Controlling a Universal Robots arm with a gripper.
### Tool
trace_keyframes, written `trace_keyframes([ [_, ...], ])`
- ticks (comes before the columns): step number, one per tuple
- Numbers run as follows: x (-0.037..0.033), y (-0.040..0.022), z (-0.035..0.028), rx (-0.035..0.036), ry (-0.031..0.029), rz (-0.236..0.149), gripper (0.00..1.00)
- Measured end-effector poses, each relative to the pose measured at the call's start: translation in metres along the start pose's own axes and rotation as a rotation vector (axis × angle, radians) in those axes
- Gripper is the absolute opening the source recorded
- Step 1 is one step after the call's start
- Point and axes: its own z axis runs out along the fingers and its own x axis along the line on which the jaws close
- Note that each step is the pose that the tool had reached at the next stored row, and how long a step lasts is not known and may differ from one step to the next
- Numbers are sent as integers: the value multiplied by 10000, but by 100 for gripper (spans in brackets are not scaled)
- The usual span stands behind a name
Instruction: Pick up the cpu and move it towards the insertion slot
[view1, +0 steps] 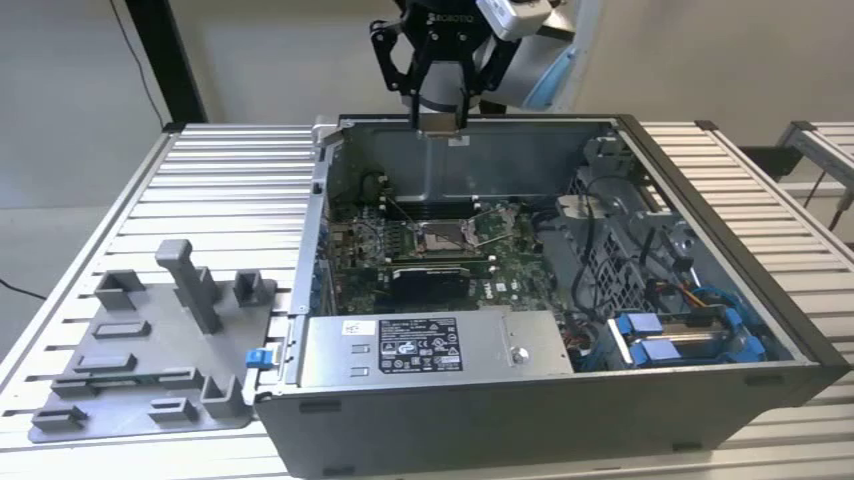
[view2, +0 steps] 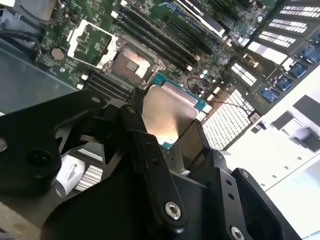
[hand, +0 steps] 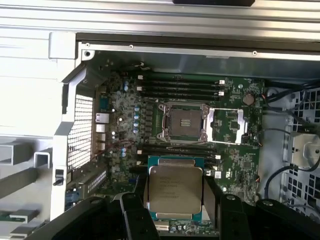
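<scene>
Arm (view1: 541, 60) high, tool (view1: 442, 122) straight down, fingers (hand: 214, 200) tight on the cpu (hand: 175, 192).

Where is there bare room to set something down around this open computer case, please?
The ribbed table is bare on the exterior view's left of the case, between the grey tray and the far edge. Another bare strip flanks the case's opposite side. Inside is crowded: circuit board and cables, with the gripper holding the chip above the far wall.

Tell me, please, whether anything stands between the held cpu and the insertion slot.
Nothing visible does. The gripper, shut on the cpu, hangs above the open case. The insertion slot lies uncovered, its frame swung open, and only low memory slots lie between cpu and slot in the first wrist view.
</scene>
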Motion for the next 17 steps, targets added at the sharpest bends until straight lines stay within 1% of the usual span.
trace_keyframes([
  [4,-2,58,5,0,0,0,0],
  [6,-3,76,6,0,1,0,0],
  [14,-3,78,6,-1,-1,26,0],
  [17,-3,79,7,-4,-9,240,0],
])
